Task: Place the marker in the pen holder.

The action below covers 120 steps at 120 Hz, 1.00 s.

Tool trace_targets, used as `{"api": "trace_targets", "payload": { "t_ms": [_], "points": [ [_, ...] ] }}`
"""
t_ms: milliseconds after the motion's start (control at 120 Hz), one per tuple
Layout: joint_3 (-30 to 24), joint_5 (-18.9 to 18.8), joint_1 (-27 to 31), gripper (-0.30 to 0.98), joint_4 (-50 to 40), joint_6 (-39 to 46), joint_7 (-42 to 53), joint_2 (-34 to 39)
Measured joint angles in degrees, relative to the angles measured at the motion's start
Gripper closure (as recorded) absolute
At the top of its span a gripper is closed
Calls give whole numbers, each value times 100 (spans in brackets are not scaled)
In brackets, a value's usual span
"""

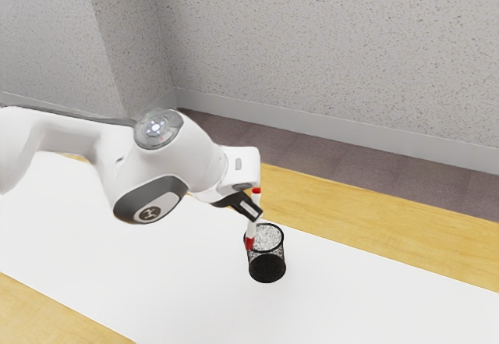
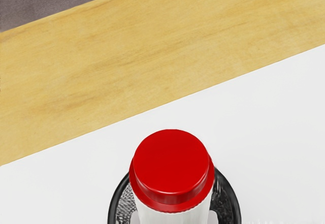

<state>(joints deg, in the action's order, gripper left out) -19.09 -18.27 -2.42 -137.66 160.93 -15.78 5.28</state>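
Observation:
In the exterior view my gripper [image 1: 250, 207] is above the pen holder's left side, shut on a white marker [image 1: 253, 228] with red ends. The marker stands nearly upright, its lower red end overlapping the left rim of the black mesh pen holder [image 1: 267, 268]; whether that tip is inside the holder I cannot tell. From the wrist view, the marker's red top [image 2: 171, 161] faces the camera, with the holder's dark rim [image 2: 231, 194] around and below it. Pale fingertips of the gripper [image 2: 173, 217] press the marker's white body from both sides.
A white mat [image 1: 374, 289] lies under the pen holder, on a wooden table [image 1: 351, 207]. Behind the table's far edge are a dark floor and a speckled grey wall.

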Motion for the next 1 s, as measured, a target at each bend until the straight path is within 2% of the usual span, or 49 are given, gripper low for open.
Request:
{"api": "trace_targets", "payload": {
  "t_ms": [117, 192, 367, 458, 675, 742, 775, 808, 892, 958, 1000],
  "points": [
    [9, -606, 128, 79, 140, 129, -230, -231],
    [7, -858, 154, 79, 224, 183, -349, -276],
    [-98, -1086, 219, 79, 349, 305, -565, -532],
    [144, -1119, -42, 79, 371, 359, -653, -578],
    [84, -756, -19, 33, 367, 356, -796, -372],
    [362, -679, -176, 24, 416, 233, -829, -22],
    [583, -595, -144, 21, 515, 59, -843, 161],
    [742, -287, -4, 18, 1044, -382, -851, 276],
    [1280, 405, 104, 12, 3020, -2125, -839, 244],
    [1683, 710, 195, 9, 4181, -3544, -796, 181],
    [1848, 824, 231, 7, 4595, -4294, -762, 151]
  ]
}}
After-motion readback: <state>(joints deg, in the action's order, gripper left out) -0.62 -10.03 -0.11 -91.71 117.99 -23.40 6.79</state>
